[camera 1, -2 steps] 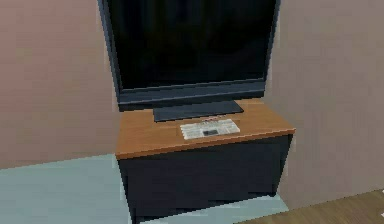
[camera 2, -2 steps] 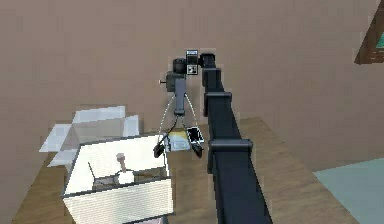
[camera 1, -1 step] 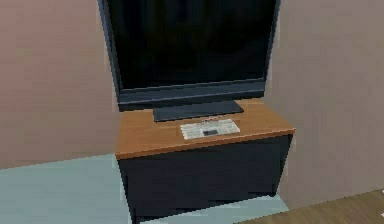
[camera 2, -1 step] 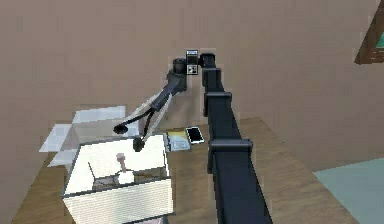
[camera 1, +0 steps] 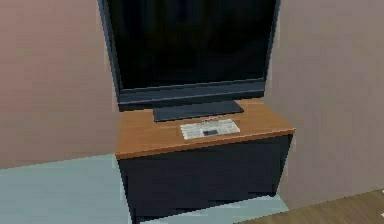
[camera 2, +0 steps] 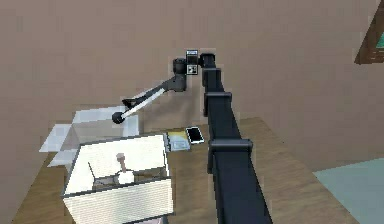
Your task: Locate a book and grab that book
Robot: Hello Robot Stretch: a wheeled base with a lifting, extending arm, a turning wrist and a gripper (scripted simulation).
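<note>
Farthest left, behind the lamp (camera 2: pixel 115 180) and out toward the wall, lay an open white box (camera 2: pixel 68 132) with spread flaps. We took the striped thing right of the lamp for the likeliest book (its shape was too vague to swear to). The claw (camera 2: pixel 123 112) hung beyond the lamp, with its tips at that white box's right edge. We could not tell whether its fingers were spread or pressed together, whether it held anything, or whether it touched the flaps.

Just right of the lamp lay a small striped flat thing (camera 2: pixel 178 142) and a white-and-black slab (camera 2: pixel 195 134). The arm (camera 2: pixel 225 140) passed right of them over the bench (camera 2: pixel 285 155).

We judged three risks:
- A descent onto a thin flat book might catch a single page, or shove the thing toward the wall.
- Any turn of the base with the arm this far out might sweep the claw into the lamp's shade and tip it.
- We might be after the wrong thing, since the striped one right of the lamp might not be a book.
</note>
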